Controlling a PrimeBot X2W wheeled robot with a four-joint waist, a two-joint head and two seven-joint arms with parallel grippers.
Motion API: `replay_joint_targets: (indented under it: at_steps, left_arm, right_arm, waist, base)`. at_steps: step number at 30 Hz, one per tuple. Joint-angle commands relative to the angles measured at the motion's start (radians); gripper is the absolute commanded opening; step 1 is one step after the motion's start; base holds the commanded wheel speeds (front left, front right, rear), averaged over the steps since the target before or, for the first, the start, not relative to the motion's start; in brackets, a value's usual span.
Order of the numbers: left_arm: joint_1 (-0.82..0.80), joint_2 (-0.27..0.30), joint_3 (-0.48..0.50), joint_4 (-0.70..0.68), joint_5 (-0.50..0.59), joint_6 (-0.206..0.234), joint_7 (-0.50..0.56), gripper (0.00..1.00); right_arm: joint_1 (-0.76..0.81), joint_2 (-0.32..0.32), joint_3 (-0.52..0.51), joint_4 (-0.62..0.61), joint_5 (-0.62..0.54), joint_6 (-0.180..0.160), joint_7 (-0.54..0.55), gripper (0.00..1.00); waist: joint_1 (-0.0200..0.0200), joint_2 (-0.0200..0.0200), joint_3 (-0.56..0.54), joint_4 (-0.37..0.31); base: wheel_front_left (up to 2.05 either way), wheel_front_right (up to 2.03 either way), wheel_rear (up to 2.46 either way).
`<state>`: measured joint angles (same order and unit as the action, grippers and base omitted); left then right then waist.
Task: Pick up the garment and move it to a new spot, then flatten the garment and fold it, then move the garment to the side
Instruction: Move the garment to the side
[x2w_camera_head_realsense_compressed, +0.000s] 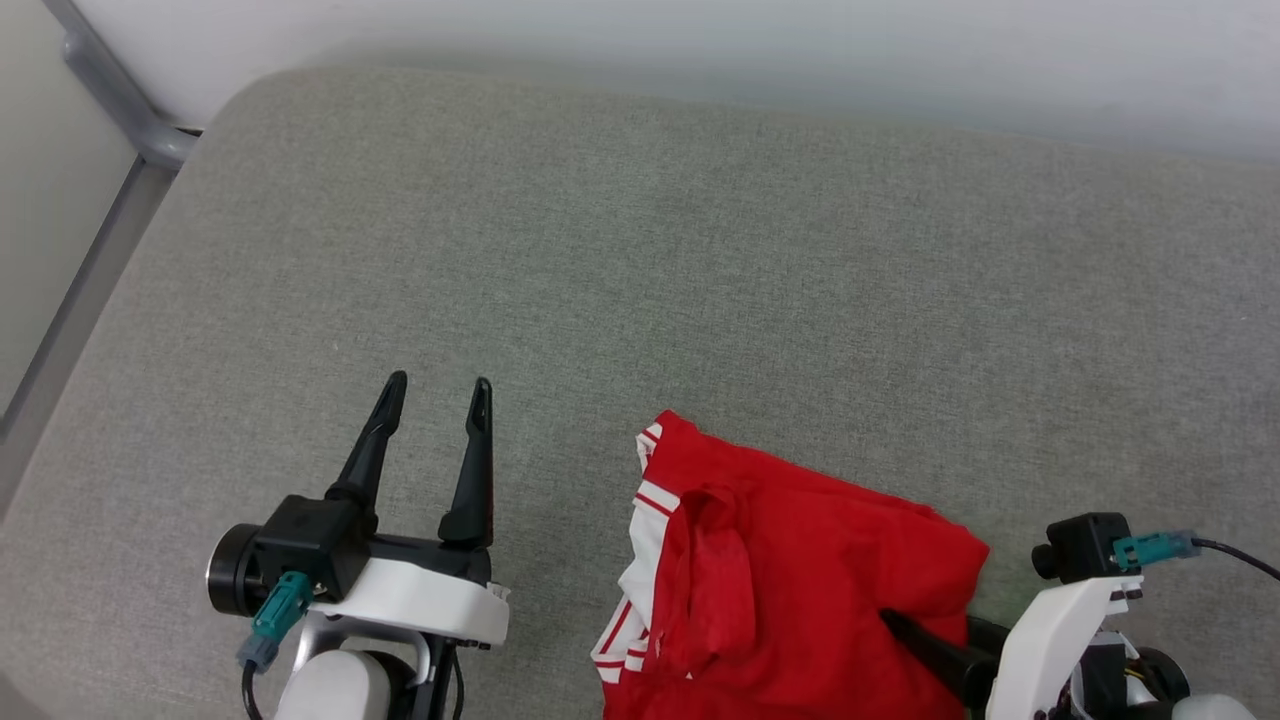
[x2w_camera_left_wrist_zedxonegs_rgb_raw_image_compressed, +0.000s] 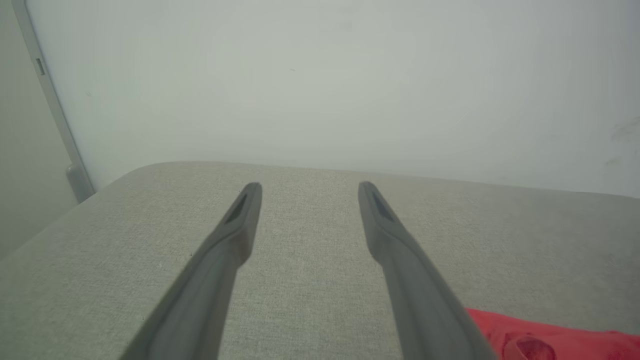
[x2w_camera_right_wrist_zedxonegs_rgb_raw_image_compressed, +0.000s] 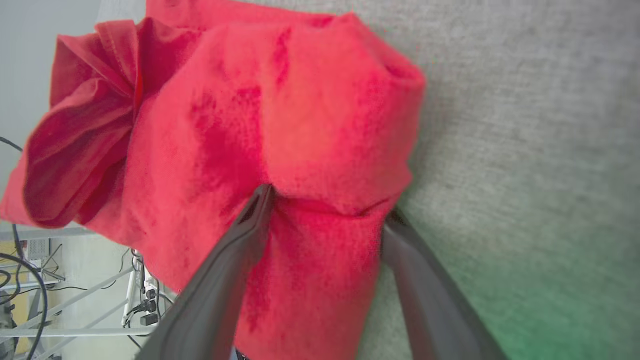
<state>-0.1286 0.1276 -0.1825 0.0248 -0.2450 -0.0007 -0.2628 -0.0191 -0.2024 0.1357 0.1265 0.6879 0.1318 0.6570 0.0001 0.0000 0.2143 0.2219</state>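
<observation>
Right claw (x2w_camera_right_wrist_zedxonegs_rgb_raw_image_compressed: 325, 205): spread, one finger either side of a thick red fold; the gap is about as wide as the left's, and cloth fills it and one tip shows on top of it; I see no squeeze on the fold, so I read it as astride, not pinching. Left claw (x2w_camera_head_realsense_compressed: 437, 390): spread, nothing between the fingers, held over bare grey cushion (x2w_camera_head_realsense_compressed: 700, 250), well apart from the cloth.

Garment (x2w_camera_head_realsense_compressed: 800, 570): a compact red bundle at the cushion's near edge, on the robot's right of centre; striped white trim shows along its left side; a loose flap is rumpled on top; no numbers visible. In the right wrist view part of it seems to overhang the edge, with room clutter behind it.

Step, as a judgement: ambiguous. A bundle lying between spread fingers fits a grasp about to close for the pick-up; it equally fits a bundle just set down at the side and let go. The cloth looks more bunched than squarely folded, but that doesn't settle it.

Either way, the right fingers are astride the fabric, so a snag or dragging the bundle off the edge is the risk; any move there wants to be slow and straight along the fingers.
</observation>
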Motion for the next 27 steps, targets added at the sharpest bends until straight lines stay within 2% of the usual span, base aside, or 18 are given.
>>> replay_joint_targets:
  at_steps: [1,2,9,16,20,22,23,27]
  left_arm:
    - [-0.012,-0.005,0.008,0.004,0.008,-0.006,-0.002,1.00]
    - [-0.013,-0.008,0.012,0.006,0.012,-0.009,-0.002,1.00]
    - [0.006,-0.023,0.031,0.024,0.039,-0.030,-0.002,1.00]
    - [0.041,-0.011,0.039,0.025,0.071,-0.036,-0.002,1.00]
    - [0.055,-0.009,0.048,0.023,0.072,-0.040,-0.002,1.00]
    - [0.062,-0.006,0.052,0.013,0.078,-0.041,-0.002,1.00]
    - [0.062,-0.006,0.052,0.013,0.078,-0.041,-0.002,1.00]
    - [0.063,-0.006,0.045,-0.003,0.088,-0.047,-0.002,1.00]
  right_arm:
    - [0.007,0.008,0.023,0.040,0.003,-0.002,0.013,0.10]
    - [0.002,0.010,0.026,0.043,0.013,-0.002,0.014,0.00]
    - [-0.028,-0.020,0.048,0.027,0.025,-0.002,-0.012,0.00]
    - [-0.049,-0.061,0.096,-0.038,0.018,-0.002,0.001,0.00]
    - [-0.063,-0.106,0.115,-0.071,-0.004,-0.001,0.019,0.00]
    - [-0.076,-0.141,0.123,-0.096,-0.019,-0.001,0.035,0.00]
    - [-0.076,-0.141,0.123,-0.096,-0.019,-0.001,0.035,0.00]
    - [-0.098,-0.183,0.115,-0.135,-0.033,-0.001,0.053,0.00]
  waist:
    - [-0.0001,0.0000,0.006,0.005]
    - [-0.0001,0.0000,0.007,0.005]
    - [-0.0001,0.0000,-0.030,-0.014]
    - [-0.0001,0.0000,-0.082,-0.085]
    - [-0.0001,0.0000,-0.100,-0.163]
    - [-0.0001,0.0000,-0.101,-0.236]
    - [-0.0001,0.0000,-0.101,-0.236]
    - [-0.0001,0.0000,-0.085,-0.335]
  base:
    - [0.00,0.00,0.00]
    - [0.00,0.00,0.00]
    - [0.00,0.00,0.00]
    - [0.00,0.00,0.00]
    - [0.00,0.00,0.00]
    - [0.00,0.00,0.00]
    - [0.00,0.00,0.00]
    - [0.00,0.00,0.00]
